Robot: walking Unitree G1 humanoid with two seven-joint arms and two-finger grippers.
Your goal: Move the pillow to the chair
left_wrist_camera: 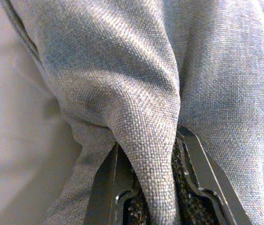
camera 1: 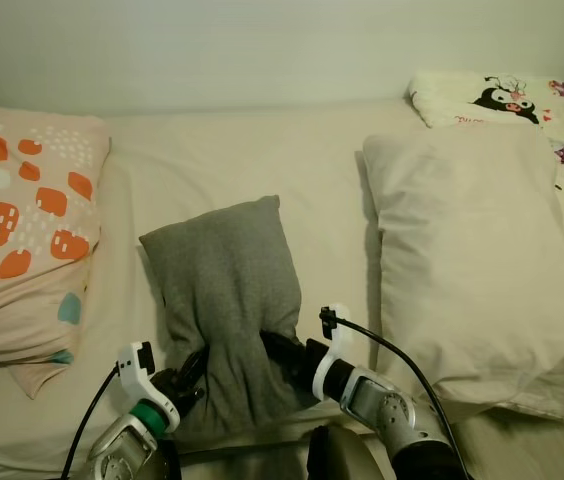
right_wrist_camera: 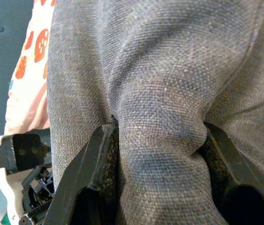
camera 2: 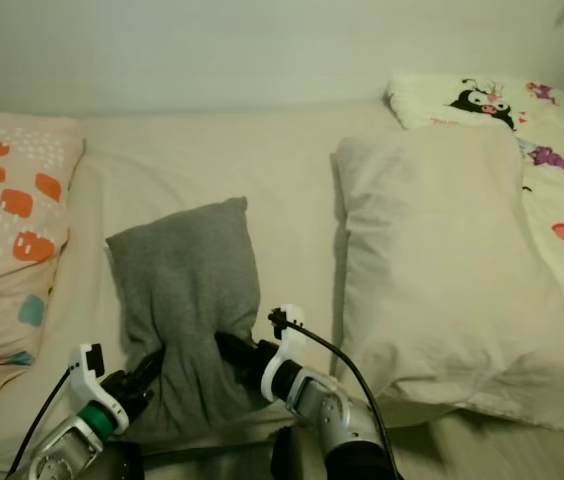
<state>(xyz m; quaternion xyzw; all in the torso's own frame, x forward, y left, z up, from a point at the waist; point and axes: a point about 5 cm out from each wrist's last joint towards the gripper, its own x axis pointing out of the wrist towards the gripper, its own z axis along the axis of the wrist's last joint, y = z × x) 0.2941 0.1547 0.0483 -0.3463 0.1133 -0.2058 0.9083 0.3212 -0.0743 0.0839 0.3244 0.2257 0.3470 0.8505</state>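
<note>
- So far, only the grasp was done: the left claw (camera 1: 187,375) and the right claw (camera 1: 280,352) each pinched a fold at the near end of the small grey woven-fabric pillow (camera 1: 224,280).
- The pillow lay on the cream-sheeted bed (camera 1: 222,160), between a large cream pillow (camera 1: 462,270) and an orange-spotted pillow (camera 1: 27,230).
- Lifting and carrying to the chair remained, by my judgement.

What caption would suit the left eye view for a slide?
Both grippers, left and right, pinch the grey pillow on the bed.
</note>
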